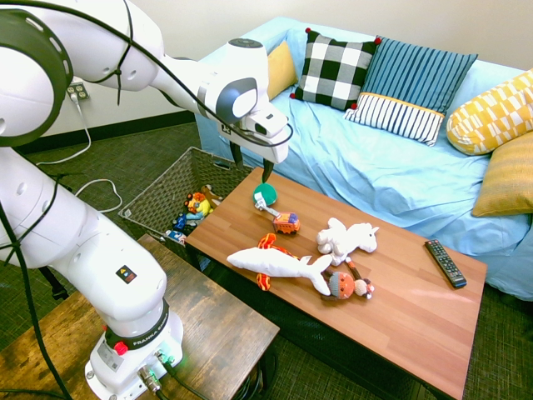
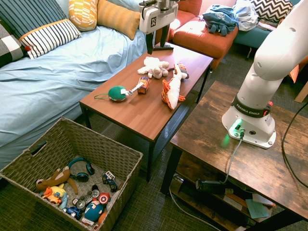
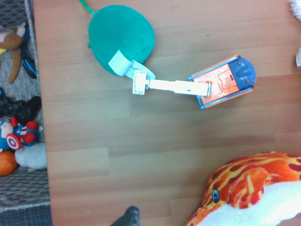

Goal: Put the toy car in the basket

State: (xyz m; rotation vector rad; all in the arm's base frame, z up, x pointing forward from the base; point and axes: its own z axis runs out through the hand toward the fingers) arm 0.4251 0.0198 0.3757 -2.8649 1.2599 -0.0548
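Note:
The toy car [image 1: 286, 222] [image 2: 143, 85] [image 3: 223, 82] is small and orange-red with a blue end. It lies on the wooden coffee table [image 1: 400, 308] [image 2: 139, 113], and its pale beige stick points toward a green ball toy [image 1: 265, 195] [image 2: 117, 93] [image 3: 121, 38]. My gripper [image 1: 251, 172] [image 2: 157, 48] hangs open well above the car and ball, holding nothing. The woven basket [image 1: 158, 187] [image 2: 96, 139] stands on the floor off the table's end nearest the ball, with several toys inside.
A white shark plush with orange fins [image 1: 279, 265] [image 2: 172, 89] [image 3: 254, 193] lies beside the car. A white plush animal [image 1: 346, 239] [image 2: 154, 67], a small doll [image 1: 348, 286] and a remote [image 1: 445, 262] also lie on the table. The blue sofa [image 1: 391, 167] runs along its far side.

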